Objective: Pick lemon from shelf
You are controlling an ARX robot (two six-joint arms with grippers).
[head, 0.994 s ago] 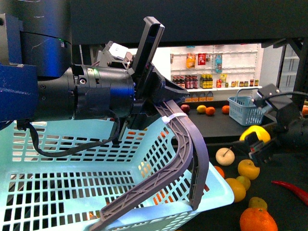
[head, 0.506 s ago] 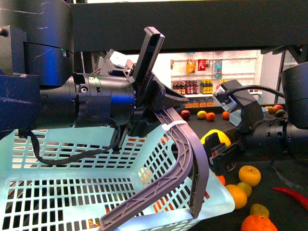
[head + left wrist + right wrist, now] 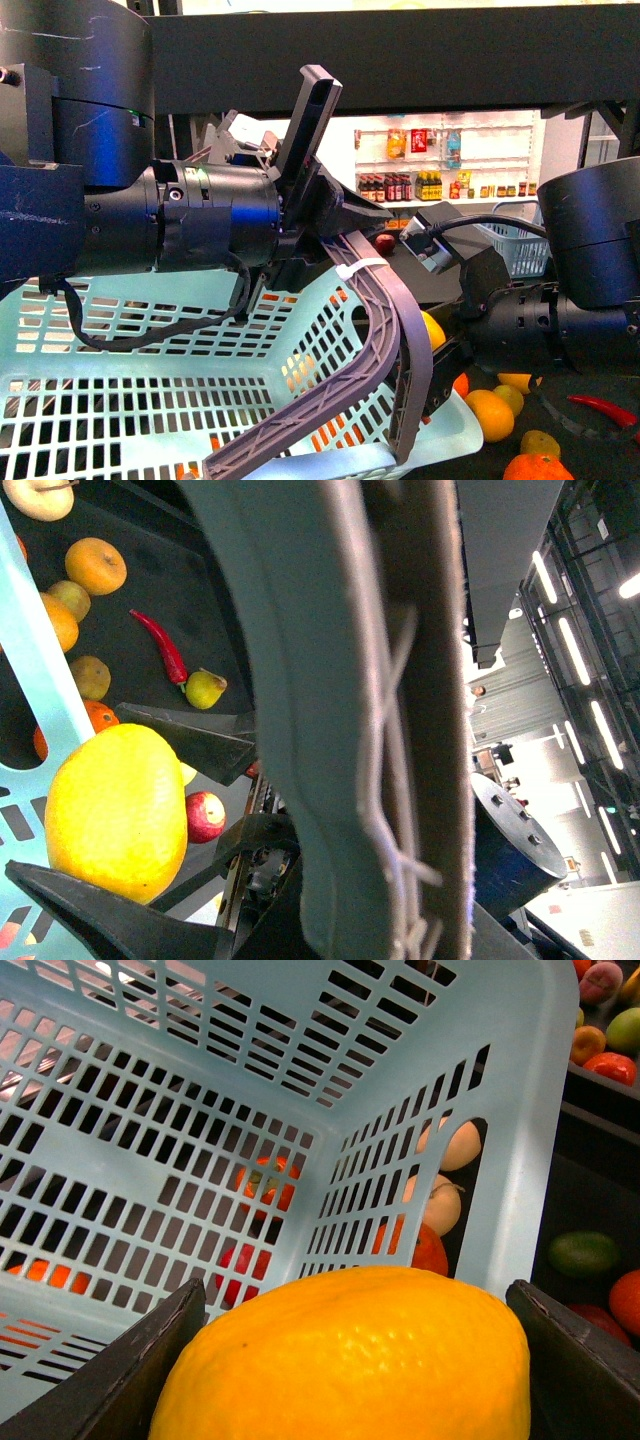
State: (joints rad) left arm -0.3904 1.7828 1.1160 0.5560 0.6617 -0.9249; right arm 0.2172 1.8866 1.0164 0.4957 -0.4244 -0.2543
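Quick update for you: the right gripper (image 3: 345, 1375) has the lemon (image 3: 340, 1345) pinched between its two dark fingers (image 3: 110, 1380), one on each side. The jaws are spread about as wide as the fruit, so it looks like a firm hold.

The big change from half a second ago is where that lemon (image 3: 432, 330) sits. Back then you could see all of it, out in the open to the right of the basket's grey handle (image 3: 385, 300). Now the right arm has swung in toward the light blue basket (image 3: 150, 390) and a bit lower. In the front view only a yellow sliver peeks out from behind the handle, right at the basket's rim. A full second ago it was further right again, so it's been a steady slide leftward.

The right wrist view looks straight into the basket's slotted inside, past the fruit. The lemon is off the black shelf (image 3: 450, 60), up in the air, not resting on anything.

The left gripper (image 3: 340, 165) has barely shifted, and the basket handle runs down from it. You can tell from these views that its fingers are actually clamped on the handle.

The loose oranges (image 3: 490, 415) and the red chilli (image 3: 600, 408) on the tray are in the same spots as before.
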